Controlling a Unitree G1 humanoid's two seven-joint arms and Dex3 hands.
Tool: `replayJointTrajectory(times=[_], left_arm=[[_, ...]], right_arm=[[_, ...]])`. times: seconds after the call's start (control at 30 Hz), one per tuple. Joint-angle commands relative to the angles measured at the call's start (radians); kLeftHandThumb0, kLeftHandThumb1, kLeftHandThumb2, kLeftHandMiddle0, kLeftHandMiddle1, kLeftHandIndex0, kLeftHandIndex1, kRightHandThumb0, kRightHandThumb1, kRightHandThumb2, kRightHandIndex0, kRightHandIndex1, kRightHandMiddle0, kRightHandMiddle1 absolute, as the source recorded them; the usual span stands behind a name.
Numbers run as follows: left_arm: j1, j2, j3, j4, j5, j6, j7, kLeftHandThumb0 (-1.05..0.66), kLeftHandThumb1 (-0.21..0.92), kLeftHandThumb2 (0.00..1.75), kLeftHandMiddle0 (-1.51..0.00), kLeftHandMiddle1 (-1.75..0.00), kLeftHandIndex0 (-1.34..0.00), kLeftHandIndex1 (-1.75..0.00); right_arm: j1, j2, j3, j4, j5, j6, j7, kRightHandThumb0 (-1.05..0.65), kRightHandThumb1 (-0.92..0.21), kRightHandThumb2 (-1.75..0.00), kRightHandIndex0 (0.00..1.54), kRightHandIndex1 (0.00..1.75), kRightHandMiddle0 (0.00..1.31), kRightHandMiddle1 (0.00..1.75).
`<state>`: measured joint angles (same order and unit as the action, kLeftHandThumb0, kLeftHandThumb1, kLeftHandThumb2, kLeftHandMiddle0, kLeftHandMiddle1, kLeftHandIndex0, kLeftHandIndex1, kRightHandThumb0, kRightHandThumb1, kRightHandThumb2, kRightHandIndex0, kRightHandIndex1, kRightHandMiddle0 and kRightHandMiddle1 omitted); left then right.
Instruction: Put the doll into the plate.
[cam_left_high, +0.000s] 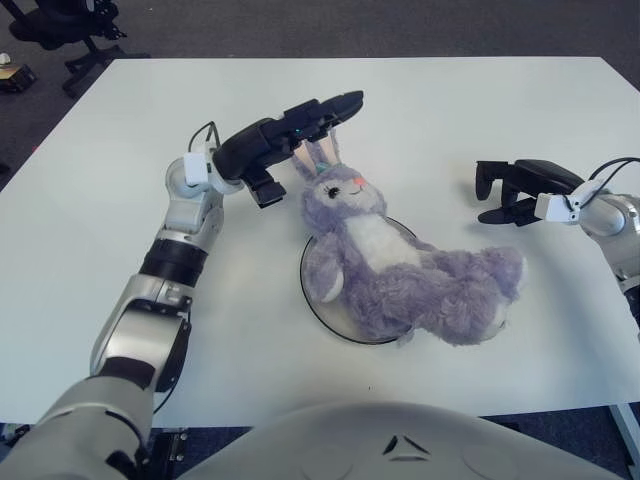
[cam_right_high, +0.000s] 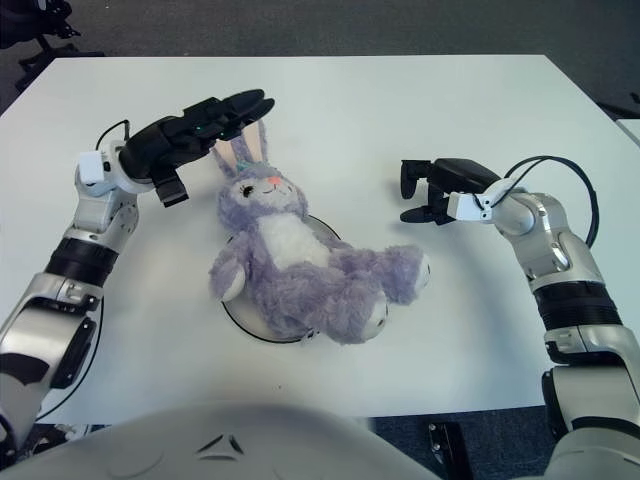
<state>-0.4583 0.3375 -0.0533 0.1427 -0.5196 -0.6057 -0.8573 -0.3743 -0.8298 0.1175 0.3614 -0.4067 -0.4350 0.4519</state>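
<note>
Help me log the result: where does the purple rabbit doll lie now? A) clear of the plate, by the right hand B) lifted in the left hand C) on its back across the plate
C: the doll lies belly-up over the plate, and the left hand is open above its ears.

I see a white table (cam_left_high: 480, 110) filling most of both views, its far edge bordering dark floor. One plate (cam_left_high: 318, 305) lies flat on it near the centre (only its dark-rimmed left and front arc and a short back-right one show). A purple plush doll (cam_left_high: 400, 270) lies on the plate, its legs extending past the rim toward the table's right side.
</note>
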Motion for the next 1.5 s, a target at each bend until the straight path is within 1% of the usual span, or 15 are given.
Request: replayJointTrajectory(times=[0.0,0.13,0.3,0.4,0.63,0.83,0.9,0.97,1.0,1.07,1.17,1.23,1.3,1.37,1.47], left_arm=[[0.004,-0.02,0.023,-0.04,0.057,0.04,0.074,-0.98,0.92,0.82,-0.13,-0.03,-0.22,-0.08],[0.001,-0.031,0.036,-0.056,0.093,0.053,0.108,-0.97,0.92,0.84,-0.14,-0.02,-0.23,-0.08],[0.005,-0.046,0.072,-0.056,0.166,-0.033,0.153,-0.94,0.92,0.85,-0.16,-0.02,-0.24,-0.07],[0.005,-0.051,0.077,-0.052,0.181,-0.048,0.162,-0.94,0.92,0.86,-0.16,-0.02,-0.24,-0.07],[-0.005,-0.139,0.123,0.007,0.294,-0.251,0.281,-0.92,0.92,0.87,-0.21,-0.03,-0.25,-0.07],[-0.028,-0.179,0.142,0.093,0.368,-0.378,0.359,-0.91,0.92,0.87,-0.28,-0.03,-0.27,-0.06],[-0.081,-0.16,0.164,0.184,0.389,-0.384,0.387,-0.91,0.92,0.88,-0.3,-0.02,-0.27,-0.05],[-0.151,-0.107,0.181,0.31,0.287,-0.257,0.326,-0.94,0.92,0.93,-0.3,-0.02,-0.28,-0.05],[-0.199,-0.076,0.205,0.397,0.206,-0.157,0.252,-0.94,0.92,0.95,-0.3,-0.01,-0.28,-0.05],[-0.257,-0.038,0.24,0.509,0.103,-0.008,0.138,-0.99,0.92,1.03,-0.3,-0.01,-0.28,-0.05],[-0.267,-0.018,0.261,0.546,0.042,0.12,0.066,-1.03,0.92,1.09,-0.28,0.0,-0.27,-0.04],[-0.249,-0.021,0.264,0.53,0.036,0.144,0.075,-1.04,0.92,1.09,-0.3,-0.01,-0.26,-0.03],[-0.219,-0.045,0.268,0.509,0.065,0.11,0.142,-1.03,0.92,1.06,-0.35,-0.02,-0.26,-0.03],[-0.19,-0.078,0.277,0.494,0.11,0.065,0.228,-1.02,0.92,1.04,-0.41,-0.03,-0.27,-0.03],[-0.149,-0.137,0.294,0.479,0.175,0.057,0.403,-0.99,0.92,1.0,-0.56,-0.04,-0.34,-0.04]], right_arm=[[-0.001,0.001,0.02,0.018,-0.008,0.002,0.014,-0.35,-0.92,-0.42,0.79,1.01,0.3,1.63],[-0.004,0.002,0.021,0.021,-0.009,0.002,0.014,-0.35,-0.92,-0.42,0.79,1.01,0.3,1.63],[-0.008,0.002,0.026,0.018,-0.01,0.01,0.02,-0.35,-0.92,-0.42,0.78,1.02,0.3,1.63],[-0.009,0.002,0.027,0.018,-0.01,0.011,0.021,-0.35,-0.92,-0.42,0.78,1.02,0.3,1.63],[-0.015,0.002,0.031,0.011,-0.01,0.031,0.033,-0.35,-0.92,-0.42,0.77,1.03,0.29,1.63],[-0.014,0.003,0.032,0.01,-0.01,0.037,0.033,-0.35,-0.92,-0.43,0.77,1.03,0.29,1.64],[-0.014,0.003,0.032,0.01,-0.01,0.037,0.032,-0.35,-0.92,-0.43,0.77,1.03,0.29,1.64],[-0.013,0.003,0.032,0.011,-0.01,0.036,0.029,-0.35,-0.92,-0.43,0.76,1.04,0.29,1.64],[-0.012,0.004,0.032,0.012,-0.011,0.035,0.026,-0.35,-0.92,-0.43,0.76,1.04,0.29,1.64],[-0.012,0.005,0.031,0.014,-0.012,0.034,0.021,-0.35,-0.92,-0.43,0.76,1.04,0.29,1.64],[-0.01,0.008,0.03,0.017,-0.015,0.033,0.011,-0.35,-0.92,-0.43,0.76,1.04,0.29,1.64],[-0.009,0.011,0.028,0.018,-0.017,0.033,0.0,-0.35,-0.92,-0.43,0.76,1.04,0.29,1.64],[-0.006,0.016,0.024,0.017,-0.018,0.036,-0.017,-0.35,-0.92,-0.43,0.75,1.06,0.28,1.65],[-0.003,0.022,0.019,0.016,-0.018,0.038,-0.038,-0.35,-0.92,-0.43,0.74,1.06,0.28,1.64],[0.005,0.047,0.003,0.019,-0.018,0.038,-0.109,-0.35,-0.92,-0.42,0.75,1.06,0.29,1.63]])
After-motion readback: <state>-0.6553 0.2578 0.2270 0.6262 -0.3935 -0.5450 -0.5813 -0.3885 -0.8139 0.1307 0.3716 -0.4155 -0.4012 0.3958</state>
